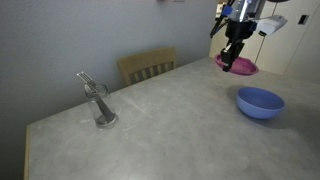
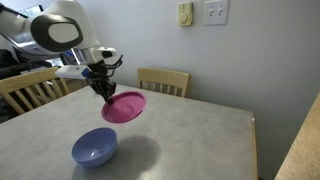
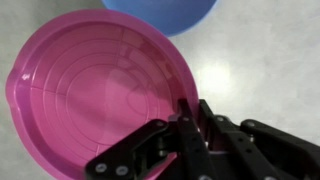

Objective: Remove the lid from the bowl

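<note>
Lid [image 1: 238, 66] up off the table [image 1: 170, 135], pinched at its rim by the gripper [image 1: 232, 60] from above. Bowl [image 1: 260, 102] down on the table near the right edge, open, nearer than the lid and apart from it. In the wrist view, bowl just past the lid's far rim, fingers [image 3: 185, 118] at its near right rim. Glass [image 1: 102, 108] well to the left on the table, fork [image 1: 88, 80] standing in it. Chair [image 1: 148, 67] behind the far table edge, between glass and lid.

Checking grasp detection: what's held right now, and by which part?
The flat round magenta-pink plastic lid, pinched at its rim by the jaws, hanging clear of the round light-blue plastic bowl.
</note>
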